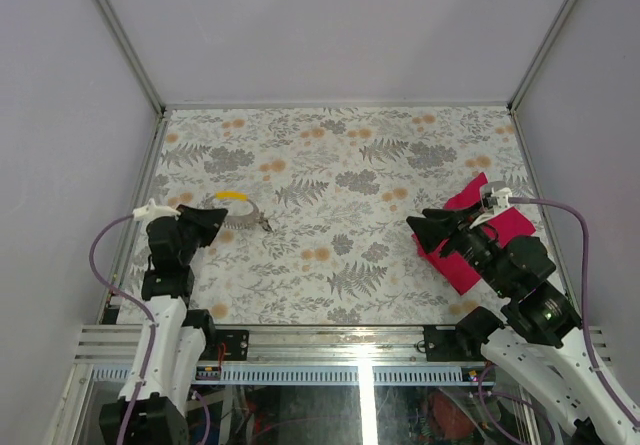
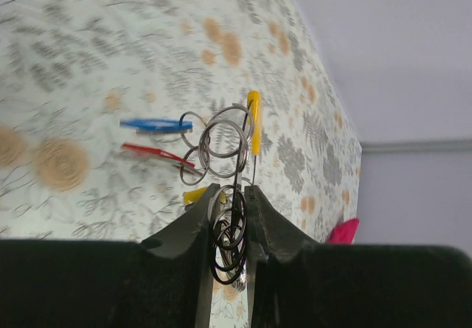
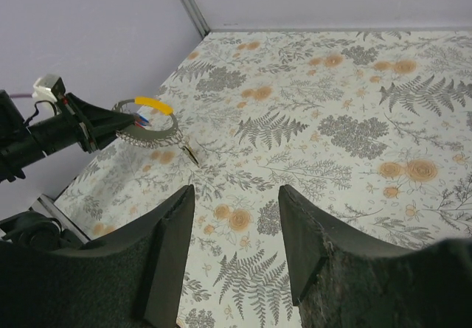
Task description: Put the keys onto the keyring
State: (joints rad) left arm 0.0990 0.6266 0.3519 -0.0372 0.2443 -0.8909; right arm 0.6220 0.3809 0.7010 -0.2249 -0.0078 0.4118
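My left gripper (image 1: 216,217) is shut on the keyring (image 2: 231,232), a bunch of thin metal loops clamped between its fingers and sticking out past the tips. At those loops I see a yellow key (image 2: 254,121), a blue one (image 2: 156,125) and a red one (image 2: 155,153); whether they are threaded on I cannot tell. The ring's chain (image 1: 248,221) trails down onto the table at the left. My right gripper (image 1: 428,229) stands open and empty on the right, well away from the keyring (image 3: 156,138), over the floral surface.
A magenta cloth (image 1: 495,227) lies under the right arm near the right edge. The floral tablecloth (image 1: 340,175) covers the table, with grey walls (image 1: 330,25) on three sides. The left arm (image 3: 44,133) is close to the left wall.
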